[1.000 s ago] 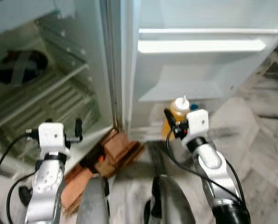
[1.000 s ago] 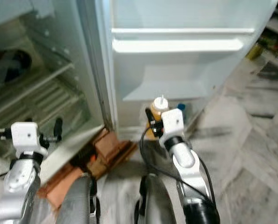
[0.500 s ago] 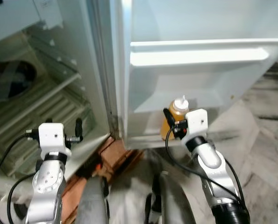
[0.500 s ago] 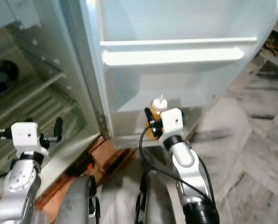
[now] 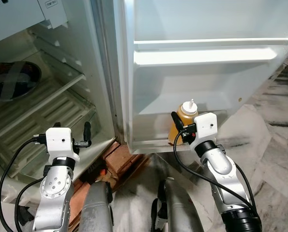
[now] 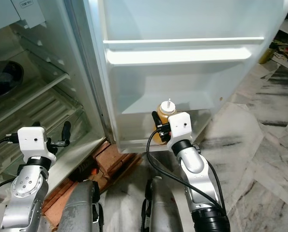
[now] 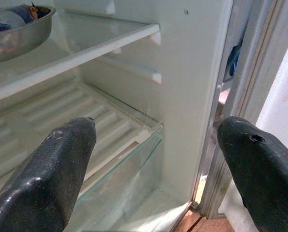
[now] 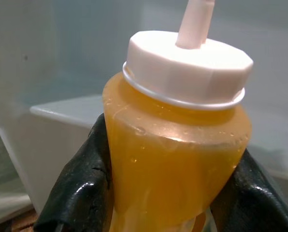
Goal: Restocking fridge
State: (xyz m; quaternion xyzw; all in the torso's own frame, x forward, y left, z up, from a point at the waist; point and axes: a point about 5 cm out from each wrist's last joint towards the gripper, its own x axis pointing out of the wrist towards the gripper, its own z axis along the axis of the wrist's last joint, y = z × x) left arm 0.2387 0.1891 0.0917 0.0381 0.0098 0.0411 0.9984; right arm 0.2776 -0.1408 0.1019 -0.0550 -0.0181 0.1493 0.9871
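An orange squeeze bottle (image 5: 183,122) with a white nozzle cap stands upright, and my right gripper (image 5: 178,129) is shut on it; its black fingers (image 8: 78,186) clasp both sides of the bottle (image 8: 175,159). The bottle is in front of the lowest bin of the open fridge door (image 5: 202,67), about level with the bin's rim. My left gripper (image 5: 85,135) is open with nothing in it, low in front of the fridge's open interior (image 5: 42,106), facing the ribbed glass shelf (image 7: 114,130).
A metal bowl (image 7: 13,29) with food sits on an upper fridge shelf. Reddish bricks (image 5: 119,162) lie on the floor under the fridge's corner. Marble floor (image 5: 274,140) spreads to the right. The upper door shelf (image 5: 206,53) is bare.
The camera has come closer to the fridge and the view has sharpened. My right gripper still holds the bottle, now nearer the lowest door bin. My left gripper stays open.
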